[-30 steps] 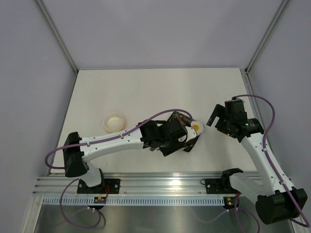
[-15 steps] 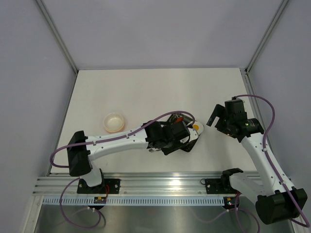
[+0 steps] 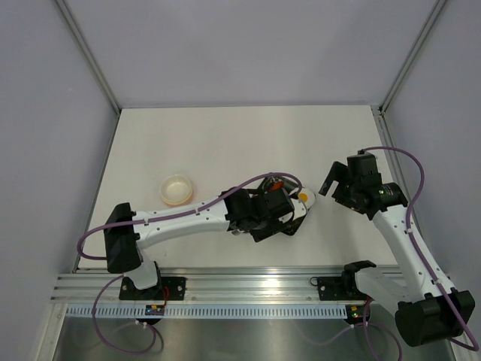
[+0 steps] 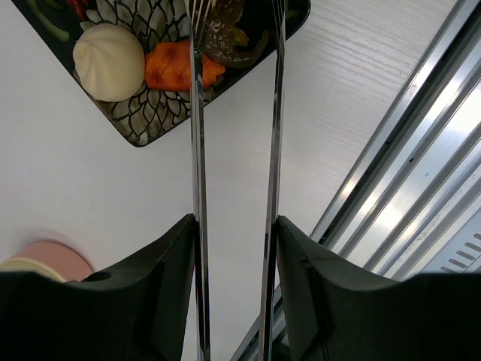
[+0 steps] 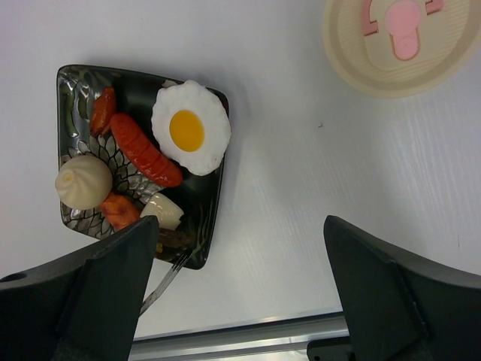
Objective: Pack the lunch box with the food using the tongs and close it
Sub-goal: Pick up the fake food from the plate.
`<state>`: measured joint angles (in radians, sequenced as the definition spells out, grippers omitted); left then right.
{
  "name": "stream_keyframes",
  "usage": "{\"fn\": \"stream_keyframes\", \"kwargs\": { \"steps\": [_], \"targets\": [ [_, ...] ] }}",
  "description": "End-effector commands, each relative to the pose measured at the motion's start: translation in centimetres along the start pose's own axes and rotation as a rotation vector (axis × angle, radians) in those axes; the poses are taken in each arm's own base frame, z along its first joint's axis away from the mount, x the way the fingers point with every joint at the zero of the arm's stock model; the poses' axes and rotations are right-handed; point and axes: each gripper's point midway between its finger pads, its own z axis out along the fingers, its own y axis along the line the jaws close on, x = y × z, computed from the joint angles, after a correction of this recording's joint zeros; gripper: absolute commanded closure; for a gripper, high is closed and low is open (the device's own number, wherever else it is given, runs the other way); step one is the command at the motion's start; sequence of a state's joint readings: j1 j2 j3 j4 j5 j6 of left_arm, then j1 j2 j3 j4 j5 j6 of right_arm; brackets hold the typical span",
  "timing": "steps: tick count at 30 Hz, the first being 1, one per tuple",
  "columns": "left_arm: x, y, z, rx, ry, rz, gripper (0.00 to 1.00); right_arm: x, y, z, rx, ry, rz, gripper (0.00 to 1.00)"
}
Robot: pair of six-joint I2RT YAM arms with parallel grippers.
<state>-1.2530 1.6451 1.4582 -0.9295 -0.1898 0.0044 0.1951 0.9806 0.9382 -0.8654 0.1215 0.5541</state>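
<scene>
The left claw (image 4: 234, 226) pinches the tongs (image 4: 197, 135), brown bits (image 4: 229, 37) between their tips at frame top; a weak squeeze could spill them short of the lunch box (image 3: 176, 189), left of centre overhead. The right claw (image 5: 240, 248) gapes empty.

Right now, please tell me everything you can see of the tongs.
The tongs are two slim, shiny metal arms running side by side with a gap between. The left gripper's jaws hold them from both sides; the joined end is hidden. The toothed tips reach over the black plate, at the brown piece beside the orange carrot. Contact is unclear.
</scene>
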Motion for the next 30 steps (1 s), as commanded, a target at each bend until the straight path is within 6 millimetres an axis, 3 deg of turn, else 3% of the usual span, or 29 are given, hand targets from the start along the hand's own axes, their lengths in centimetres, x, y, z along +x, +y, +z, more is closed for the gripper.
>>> {"fn": "stream_keyframes", "kwargs": {
  "steps": [1,12,21,26,30],
  "targets": [
    [-2.1,0.5,-1.6,-0.021,-0.076,0.013,0.53,-0.8,0.7,-0.3,-0.027,-0.019,0.006,0.0],
    [-1.3,0.2,0.2,-0.048,-0.015,0.055,0.54,-0.8,0.9,-0.1,-0.034,-0.011,0.004,0.01],
    [-1.3,0.6,0.1,-0.079,-0.02,0.05,0.57,-0.7,0.8,0.0,-0.033,-0.011,0.005,0.0],
    [-1.2,0.8,0.4,-0.093,-0.013,0.05,0.48,-0.6,0.9,0.0,-0.035,-0.01,0.008,0.01],
    [-1.3,0.8,0.6,-0.096,-0.013,0.047,0.47,-0.4,0.7,0.0,-0.034,-0.007,0.007,0.01]
  ]
}}
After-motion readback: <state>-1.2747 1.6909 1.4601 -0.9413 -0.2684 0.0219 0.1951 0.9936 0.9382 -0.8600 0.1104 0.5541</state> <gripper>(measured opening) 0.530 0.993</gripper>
